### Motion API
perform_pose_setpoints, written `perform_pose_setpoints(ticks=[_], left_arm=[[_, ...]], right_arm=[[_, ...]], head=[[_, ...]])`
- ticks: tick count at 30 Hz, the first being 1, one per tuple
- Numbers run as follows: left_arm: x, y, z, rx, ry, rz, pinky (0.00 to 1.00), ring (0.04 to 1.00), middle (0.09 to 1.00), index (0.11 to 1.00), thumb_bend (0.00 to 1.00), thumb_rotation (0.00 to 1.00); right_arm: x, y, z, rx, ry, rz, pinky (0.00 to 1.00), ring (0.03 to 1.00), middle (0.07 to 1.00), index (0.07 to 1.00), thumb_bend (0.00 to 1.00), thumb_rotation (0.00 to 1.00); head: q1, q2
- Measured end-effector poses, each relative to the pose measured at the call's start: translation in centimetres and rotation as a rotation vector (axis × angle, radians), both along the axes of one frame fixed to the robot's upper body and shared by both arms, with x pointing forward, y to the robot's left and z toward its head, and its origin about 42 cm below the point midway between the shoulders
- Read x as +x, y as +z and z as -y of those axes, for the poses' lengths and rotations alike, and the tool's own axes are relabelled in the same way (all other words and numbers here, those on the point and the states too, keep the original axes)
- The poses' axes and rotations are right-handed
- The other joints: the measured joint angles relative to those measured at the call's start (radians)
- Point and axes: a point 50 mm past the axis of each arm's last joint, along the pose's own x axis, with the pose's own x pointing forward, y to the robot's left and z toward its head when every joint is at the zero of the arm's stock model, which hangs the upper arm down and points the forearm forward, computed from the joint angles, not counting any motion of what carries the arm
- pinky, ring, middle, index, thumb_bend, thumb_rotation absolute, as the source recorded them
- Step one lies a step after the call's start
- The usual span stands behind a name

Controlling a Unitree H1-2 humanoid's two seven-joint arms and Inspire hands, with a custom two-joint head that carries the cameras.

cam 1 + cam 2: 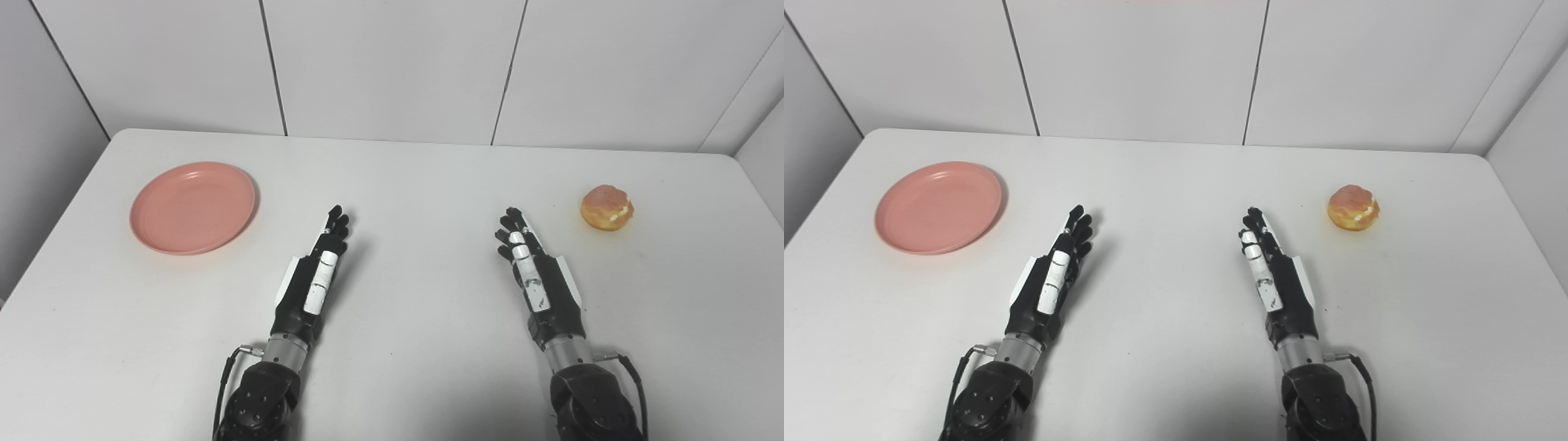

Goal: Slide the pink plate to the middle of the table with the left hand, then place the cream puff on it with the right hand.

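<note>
The pink plate (192, 207) lies flat on the white table at the left, empty. The cream puff (606, 208) sits on the table at the right. My left hand (313, 272) rests low over the table near the middle, to the right of the plate and apart from it, open with its fingers stretched forward. My right hand (534, 272) is also open and empty, fingers stretched forward, to the left of the cream puff and apart from it.
The white table (416, 184) ends at white wall panels at the back. Its left and right edges are close to side walls. Bare tabletop lies between my two hands.
</note>
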Motion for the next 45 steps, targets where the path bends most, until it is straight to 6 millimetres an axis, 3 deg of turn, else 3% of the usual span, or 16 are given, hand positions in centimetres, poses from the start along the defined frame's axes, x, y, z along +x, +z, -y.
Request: perform_pose_setpoints(ticks=[45], left_arm=[[-0.05, -0.04, -0.06, 0.002, -0.001, -0.006, 0.99, 1.0, 1.0, 1.0, 0.66, 1.0]], right_arm=[[0.0, 0.04, 0.01, -0.002, -0.001, 0.002, 0.94, 0.935, 0.947, 0.953, 0.51, 0.93]], head=[[-0.005, 0.003]])
